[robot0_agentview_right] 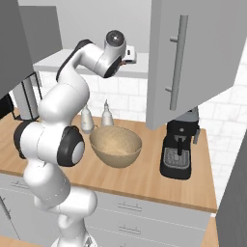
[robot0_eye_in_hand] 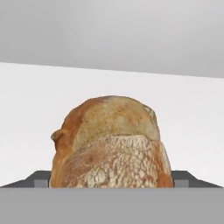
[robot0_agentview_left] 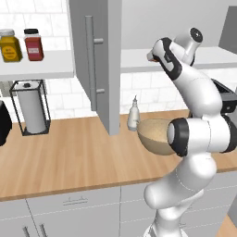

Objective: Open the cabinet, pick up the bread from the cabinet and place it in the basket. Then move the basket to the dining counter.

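My claw stands wide around the bread on the cabinet's white shelf, one finger either side, above the basket on the worktop.

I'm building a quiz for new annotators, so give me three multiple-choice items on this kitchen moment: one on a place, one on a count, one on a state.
1. Where does the round golden-brown bread sit?
A. on the white cabinet shelf
B. in the basket
C. on the coffee machine

2. How many spice jars stand on the upper shelf in the left base view?
A. one
B. two
C. four

3. What is in the wide tan woven basket on the wood worktop?
A. the bread
B. a bottle
C. nothing

Key:
1 A, the hand view shows the loaf resting on the white shelf, right before the gripper.
2 B, a yellow jar and a red jar stand side by side.
3 C, its inside shows bare in the right base view.
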{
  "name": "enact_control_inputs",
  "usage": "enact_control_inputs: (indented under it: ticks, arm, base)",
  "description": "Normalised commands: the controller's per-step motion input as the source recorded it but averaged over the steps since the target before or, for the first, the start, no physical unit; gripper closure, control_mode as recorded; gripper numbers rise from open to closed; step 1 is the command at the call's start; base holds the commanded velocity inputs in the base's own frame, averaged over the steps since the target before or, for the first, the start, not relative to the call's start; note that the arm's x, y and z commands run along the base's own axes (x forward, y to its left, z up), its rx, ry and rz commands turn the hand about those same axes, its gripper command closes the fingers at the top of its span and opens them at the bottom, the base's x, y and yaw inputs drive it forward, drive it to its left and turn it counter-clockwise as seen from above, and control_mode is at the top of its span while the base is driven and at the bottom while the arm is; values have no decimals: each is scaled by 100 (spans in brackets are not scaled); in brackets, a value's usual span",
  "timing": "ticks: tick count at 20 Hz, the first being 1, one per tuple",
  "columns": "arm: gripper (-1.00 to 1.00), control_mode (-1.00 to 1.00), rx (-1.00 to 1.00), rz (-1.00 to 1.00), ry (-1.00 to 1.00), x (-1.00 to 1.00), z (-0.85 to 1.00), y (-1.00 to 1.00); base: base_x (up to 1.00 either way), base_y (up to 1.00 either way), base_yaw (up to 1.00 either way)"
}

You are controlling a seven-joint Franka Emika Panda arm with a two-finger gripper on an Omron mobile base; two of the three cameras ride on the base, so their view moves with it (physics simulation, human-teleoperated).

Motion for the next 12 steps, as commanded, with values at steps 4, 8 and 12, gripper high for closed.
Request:
enact_control_inputs:
  ticks: [4, 8, 12]
  arm:
    - [100, -100, 0, 0, 0, 0, 0, 3]
    - [100, -100, 0, 0, 0, 0, 0, 2]
    - [100, -100, 0, 0, -3, -20, -1, 2]
  base:
    - [0, 0, 0]
    - [0, 0, 0]
    - [0, 0, 0]
